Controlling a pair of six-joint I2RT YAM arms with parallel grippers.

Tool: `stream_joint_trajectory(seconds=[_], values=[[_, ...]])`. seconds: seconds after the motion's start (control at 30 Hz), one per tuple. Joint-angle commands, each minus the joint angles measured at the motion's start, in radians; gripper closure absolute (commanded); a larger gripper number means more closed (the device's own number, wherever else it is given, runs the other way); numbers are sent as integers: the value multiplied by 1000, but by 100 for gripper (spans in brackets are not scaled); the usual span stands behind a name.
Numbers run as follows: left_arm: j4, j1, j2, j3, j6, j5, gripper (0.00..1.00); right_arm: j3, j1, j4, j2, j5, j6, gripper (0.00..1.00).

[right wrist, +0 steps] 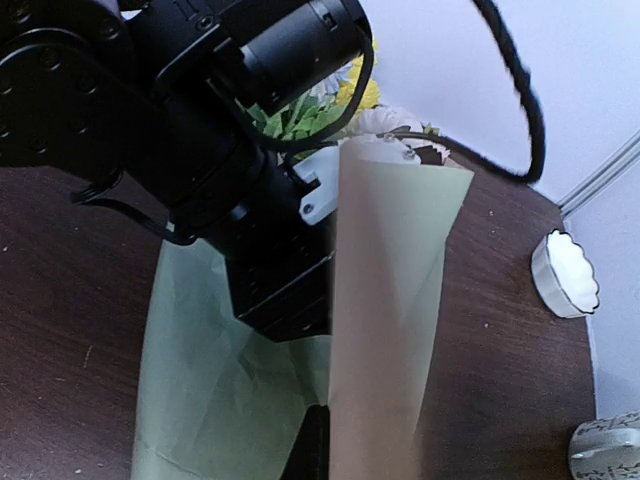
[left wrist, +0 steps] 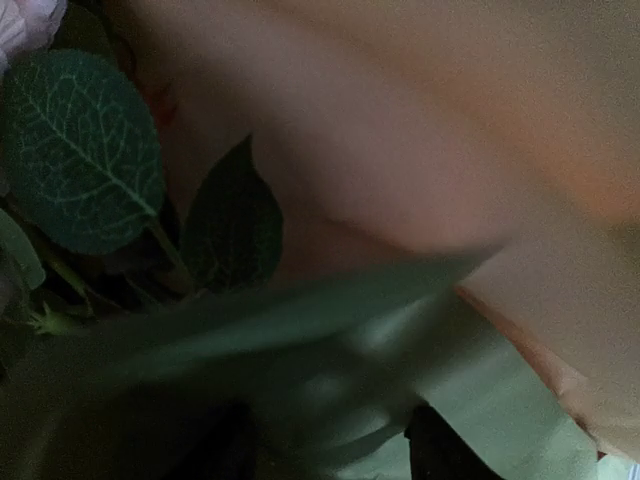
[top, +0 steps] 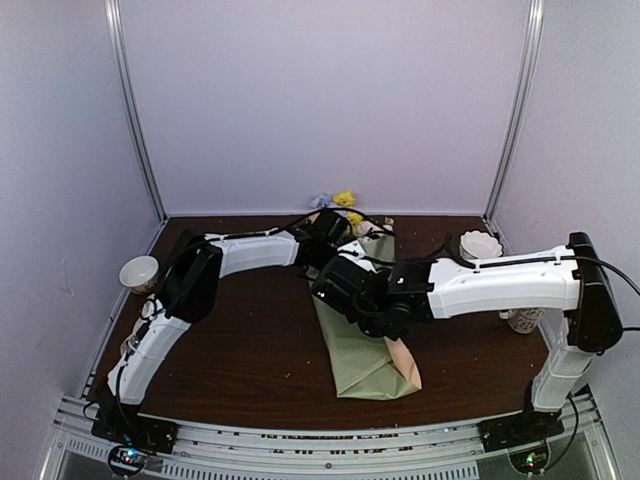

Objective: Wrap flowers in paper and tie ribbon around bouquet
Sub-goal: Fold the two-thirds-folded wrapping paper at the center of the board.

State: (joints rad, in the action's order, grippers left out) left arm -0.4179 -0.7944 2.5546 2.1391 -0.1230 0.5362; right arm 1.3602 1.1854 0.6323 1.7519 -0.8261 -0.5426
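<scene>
Paper [top: 365, 350] on the table [top: 240, 350], centre, long axis running far to near, flowers [top: 340, 205] at far end. Right fingers [top: 335, 285] pressed together over its middle, seemingly pinching a lifted tan flap. Left fingers [top: 325, 232] at bloom end, nearer the flowers; partly spread

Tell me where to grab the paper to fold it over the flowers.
Pinch the paper at its right-hand edge, by the near corner where the tan underside shows, coming in low from the right. That turned-up edge probably gives fingers a bite, and the flowers crowd the far end.
</scene>
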Motion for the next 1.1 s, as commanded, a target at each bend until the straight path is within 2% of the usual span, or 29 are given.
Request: stream_joint_trajectory(seconds=[0.0, 0.43, 0.93, 1.07], values=[[131, 54, 11, -42, -90, 67, 44, -41, 24, -105, 35, 91, -23, 100], [123, 157, -60, -9, -116, 94, 43, -7, 72, -80, 228, 154, -64, 100], [-85, 269, -66, 164, -31, -99, 41, -16, 72, -42, 285, 200, -74, 100], [-110, 276, -160, 95, 43, -118, 41, -8, 70, -37, 264, 195, -66, 100]])
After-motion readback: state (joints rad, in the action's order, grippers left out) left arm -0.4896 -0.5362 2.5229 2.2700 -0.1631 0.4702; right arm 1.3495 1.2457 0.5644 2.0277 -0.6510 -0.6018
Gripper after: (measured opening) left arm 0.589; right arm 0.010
